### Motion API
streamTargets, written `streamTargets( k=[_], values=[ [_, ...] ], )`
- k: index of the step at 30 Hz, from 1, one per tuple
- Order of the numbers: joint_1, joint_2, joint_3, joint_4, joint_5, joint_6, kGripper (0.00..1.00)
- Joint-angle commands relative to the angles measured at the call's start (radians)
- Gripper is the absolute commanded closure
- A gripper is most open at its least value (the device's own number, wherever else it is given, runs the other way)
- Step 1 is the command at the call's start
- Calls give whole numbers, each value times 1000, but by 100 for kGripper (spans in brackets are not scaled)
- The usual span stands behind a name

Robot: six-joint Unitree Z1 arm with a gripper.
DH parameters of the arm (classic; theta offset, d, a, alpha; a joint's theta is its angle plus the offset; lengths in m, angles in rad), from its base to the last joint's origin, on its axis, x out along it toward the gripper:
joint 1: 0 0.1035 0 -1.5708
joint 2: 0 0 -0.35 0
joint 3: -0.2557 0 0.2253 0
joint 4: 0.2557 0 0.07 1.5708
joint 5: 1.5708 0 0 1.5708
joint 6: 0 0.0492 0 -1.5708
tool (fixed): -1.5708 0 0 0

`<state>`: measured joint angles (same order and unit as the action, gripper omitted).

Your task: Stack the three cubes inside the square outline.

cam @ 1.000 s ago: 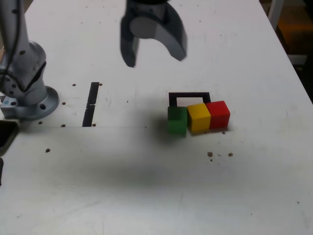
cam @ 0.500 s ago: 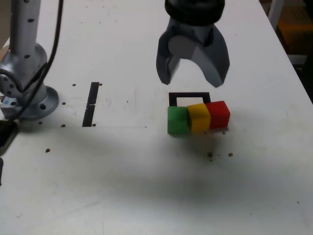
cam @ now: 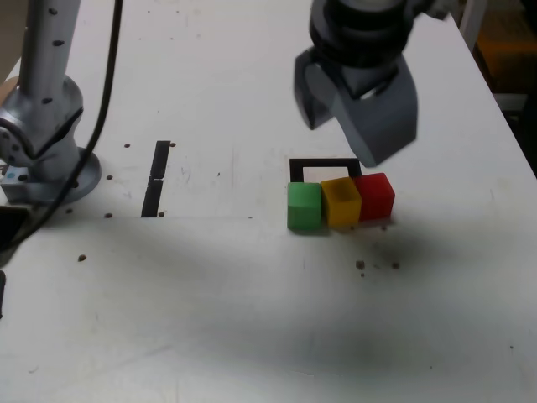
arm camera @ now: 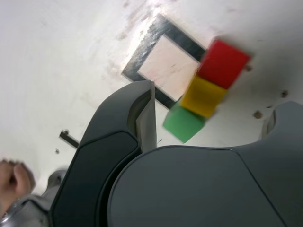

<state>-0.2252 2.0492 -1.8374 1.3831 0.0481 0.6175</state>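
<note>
Having swung from the exterior view's left to above the cube row (cam: 339, 203), gripper (cam: 357, 126) jaws spread, empty, ready for first pick.

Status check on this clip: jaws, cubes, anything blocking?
Gripper open, empty, above the cubes. Green, yellow, red cubes side by side, unstacked, along the square outline's near edge. Nothing in the way.

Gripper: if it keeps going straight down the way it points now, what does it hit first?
Probably the yellow cube. In the wrist view the open gripper brackets the green, yellow, red row, though depth is unclear and the row's far end could meet a finger first.
</note>
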Motion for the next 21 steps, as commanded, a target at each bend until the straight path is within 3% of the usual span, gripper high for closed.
streamTargets(
  k=[1,8,15,21],
  values=[
    [-12,5,-9,-5,15,25,12],
    [-26,29,-14,-38,45,126,12],
    [-24,46,-11,-37,118,208,12],
    [-22,77,-13,-53,131,235,12]
  ],
)
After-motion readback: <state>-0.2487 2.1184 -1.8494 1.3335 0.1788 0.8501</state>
